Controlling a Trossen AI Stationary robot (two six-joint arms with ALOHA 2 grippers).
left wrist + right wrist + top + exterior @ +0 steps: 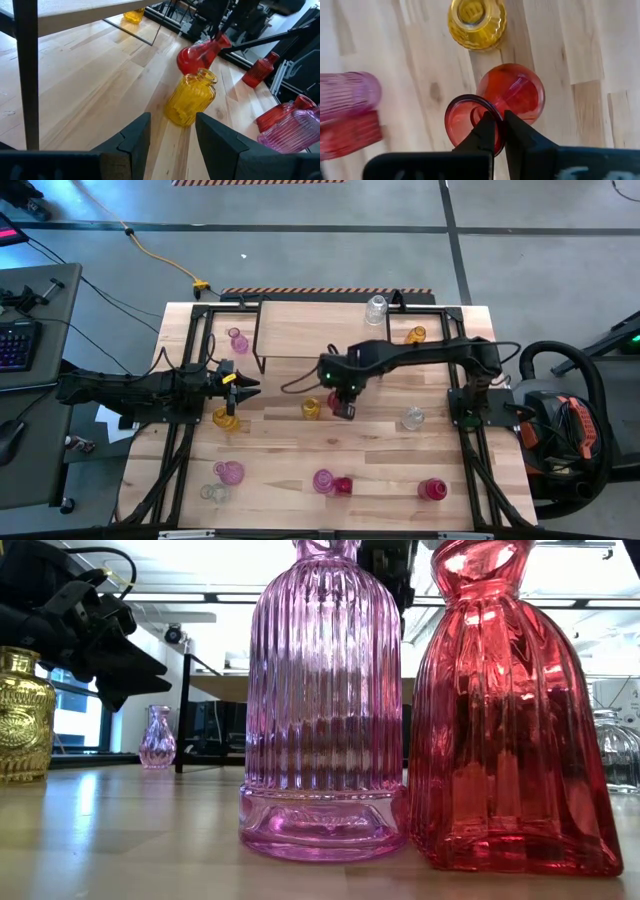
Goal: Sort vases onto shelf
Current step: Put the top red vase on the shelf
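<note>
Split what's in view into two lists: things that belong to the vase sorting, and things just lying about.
Job: shelf; red vase with its rim pinched by the right gripper; yellow vase ahead of the left gripper; clear vase on the shelf.
Lying about: keyboard; yellow cable.

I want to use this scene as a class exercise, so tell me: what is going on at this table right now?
Two robot arms are sorting small glass vases on a wooden table. The right gripper is shut on the rim of a red vase near the table's middle, tilting it beside a yellow vase. The left gripper waits open, facing them. The shelf carries only a clear vase; the others are scattered on the tabletop.
</note>
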